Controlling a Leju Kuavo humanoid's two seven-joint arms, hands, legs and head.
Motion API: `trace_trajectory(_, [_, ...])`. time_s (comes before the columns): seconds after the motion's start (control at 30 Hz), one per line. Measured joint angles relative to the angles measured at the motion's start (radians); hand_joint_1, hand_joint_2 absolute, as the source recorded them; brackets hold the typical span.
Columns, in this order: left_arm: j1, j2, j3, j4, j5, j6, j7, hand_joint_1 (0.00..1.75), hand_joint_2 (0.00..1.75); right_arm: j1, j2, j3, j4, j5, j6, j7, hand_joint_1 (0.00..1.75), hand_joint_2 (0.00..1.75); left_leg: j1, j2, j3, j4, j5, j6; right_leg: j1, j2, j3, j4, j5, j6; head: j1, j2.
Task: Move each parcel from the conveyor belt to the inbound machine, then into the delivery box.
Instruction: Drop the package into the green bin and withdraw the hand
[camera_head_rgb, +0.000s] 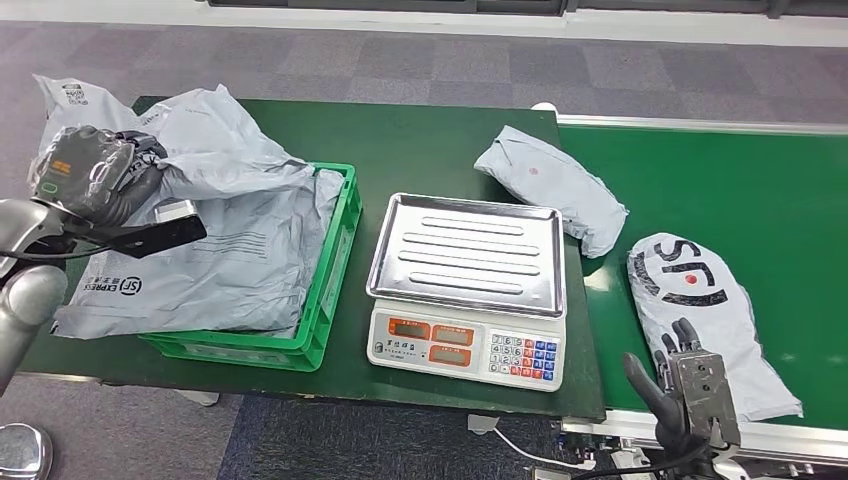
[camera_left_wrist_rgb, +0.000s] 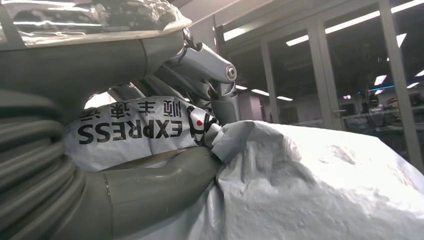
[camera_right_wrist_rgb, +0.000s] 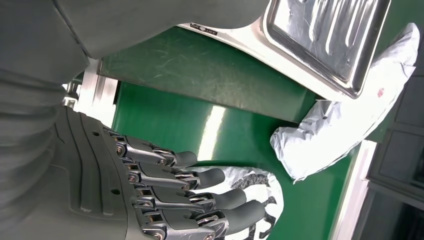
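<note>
Parcel (camera_head_rgb: 215, 150) gripped by left hand (camera_head_rgb: 95, 175), over crate (camera_head_rgb: 335, 270)

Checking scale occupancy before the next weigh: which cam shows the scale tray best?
Head view: the whole scale tray shows from above, bare, beside the green crate. Right wrist view catches one corner of it past the right hand. Left wrist view shows the left hand gripping a parcel.
</note>
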Motion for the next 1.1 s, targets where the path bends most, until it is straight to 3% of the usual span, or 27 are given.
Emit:
trace_trajectory(0.33, [0.096,-0.055,0.030,-0.041,-0.052,-0.001,0.007,1.75,1.75,-0.006,0.030,-0.019,-0.014,0.024,0.017,0.011,0.00,1.75,0.000,0.000,0.000,0.000,0.000,0.000,0.000,0.000,0.000,0.000,0.000,0.000,0.000,0.000])
trace_trajectory(1.1, [0.103,-0.086,0.048,-0.016,-0.060,0.000,-0.007,1.75,1.75,-0.023,0.034,-0.026,-0.013,0.031,0.019,0.008,0.00,1.75,0.000,0.000,0.000,0.000,0.000,0.000,0.000,0.000,0.000,0.000,0.000,0.000,0.000,0.000])
